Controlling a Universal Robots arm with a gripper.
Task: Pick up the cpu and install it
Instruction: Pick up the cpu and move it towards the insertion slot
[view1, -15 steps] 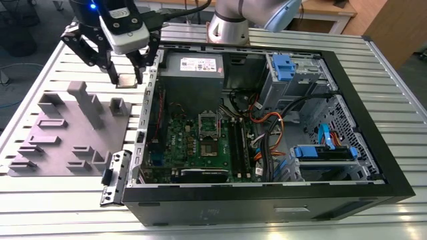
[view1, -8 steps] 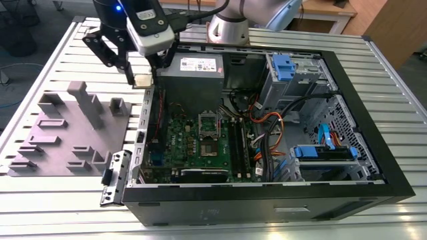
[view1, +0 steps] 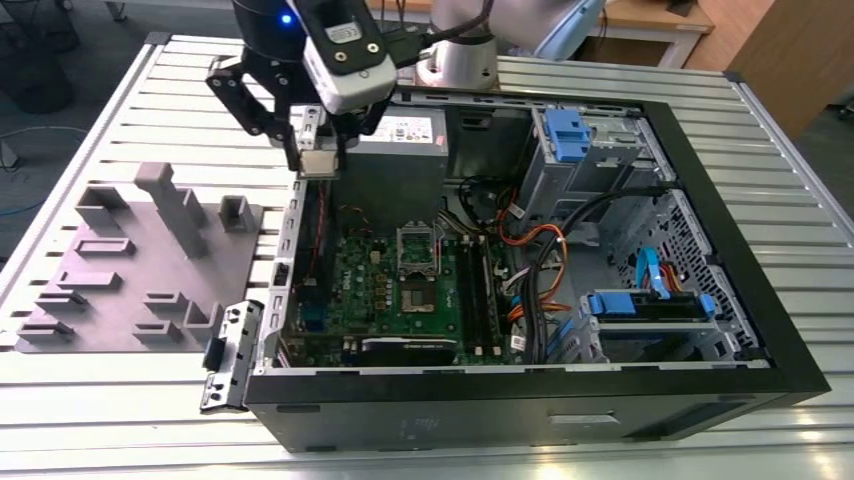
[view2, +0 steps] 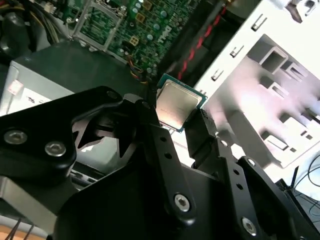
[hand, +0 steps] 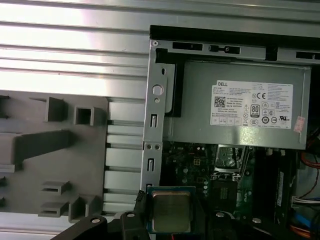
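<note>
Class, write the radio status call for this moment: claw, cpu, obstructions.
Claw shut on cpu. Held aloft over case edge, short of socket. No obstruction seen.

Black linked tool (view2: 176, 118), silver screws (view2: 181, 201)

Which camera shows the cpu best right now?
The first wrist view: the small square silver-topped cpu faces the camera squarely. The second wrist view shows it tilted between black gripper fingers; the exterior view, a tiny pale square.
</note>
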